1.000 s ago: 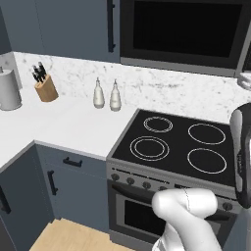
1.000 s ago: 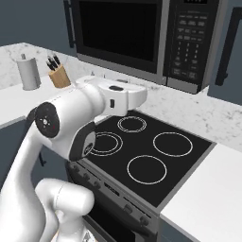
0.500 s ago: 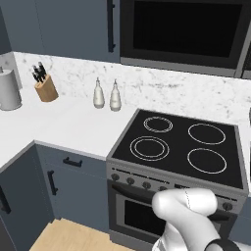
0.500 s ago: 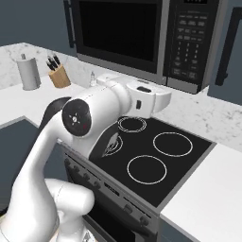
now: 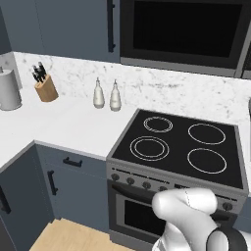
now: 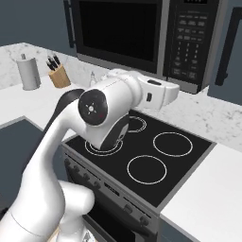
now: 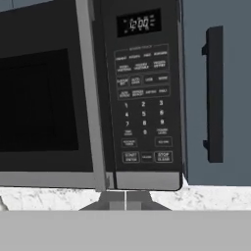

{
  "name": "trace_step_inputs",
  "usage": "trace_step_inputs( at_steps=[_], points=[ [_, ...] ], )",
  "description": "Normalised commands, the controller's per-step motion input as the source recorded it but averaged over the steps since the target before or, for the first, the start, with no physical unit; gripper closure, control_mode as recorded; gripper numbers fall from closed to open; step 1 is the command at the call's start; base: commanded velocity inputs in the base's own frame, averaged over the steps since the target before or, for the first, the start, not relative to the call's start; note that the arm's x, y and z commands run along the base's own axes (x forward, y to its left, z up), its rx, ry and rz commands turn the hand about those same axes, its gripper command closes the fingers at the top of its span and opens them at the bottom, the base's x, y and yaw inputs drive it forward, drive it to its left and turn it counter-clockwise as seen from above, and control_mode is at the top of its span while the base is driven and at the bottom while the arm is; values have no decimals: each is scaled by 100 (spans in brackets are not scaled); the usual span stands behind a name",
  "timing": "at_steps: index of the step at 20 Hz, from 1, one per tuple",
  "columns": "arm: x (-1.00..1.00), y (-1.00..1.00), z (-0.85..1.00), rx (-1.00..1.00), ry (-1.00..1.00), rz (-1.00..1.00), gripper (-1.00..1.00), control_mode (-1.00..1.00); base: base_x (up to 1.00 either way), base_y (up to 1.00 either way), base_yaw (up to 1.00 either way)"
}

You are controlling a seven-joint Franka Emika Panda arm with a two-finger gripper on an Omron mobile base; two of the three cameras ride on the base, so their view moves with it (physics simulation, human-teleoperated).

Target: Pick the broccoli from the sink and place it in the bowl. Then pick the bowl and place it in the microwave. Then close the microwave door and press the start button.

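Note:
The microwave hangs above the stove with its microwave door closed, the dark window flush with the frame. In the hand view its control panel faces me, with a lit display on top and the start button in the bottom row. My gripper is shut and holds nothing, its tips pressed together just below the panel's lower edge. In the right base view the white hand reaches toward the panel, a short way in front of it. The broccoli, the sink and the bowl are out of view.
A black four-ring stove lies under the microwave. On the white counter to its left stand two small bottles, a knife block and a paper towel roll. A grey-blue cabinet with a dark handle adjoins the microwave's right side.
The arm has swung to the right across the stove, carrying the hand from in front of the door toward the control panel. The gripper stays shut.

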Motion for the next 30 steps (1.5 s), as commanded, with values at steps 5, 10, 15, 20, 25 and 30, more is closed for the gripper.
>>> trace_step_inputs(
  at_steps=[5,10,15,20,25,30],
  points=[
    [42,-11,-2,0,2,0,100,-100,0,0,0],
    [55,-14,-8,1,5,0,100,-100,0,0,0],
    [54,-18,-1,2,5,0,100,-100,0,0,0],
    [11,-44,0,7,0,5,100,-100,0,0,0],
    [6,-29,-2,5,0,4,100,-100,0,0,0],
    [13,-6,-8,2,0,1,100,-100,0,0,0]
  ],
)
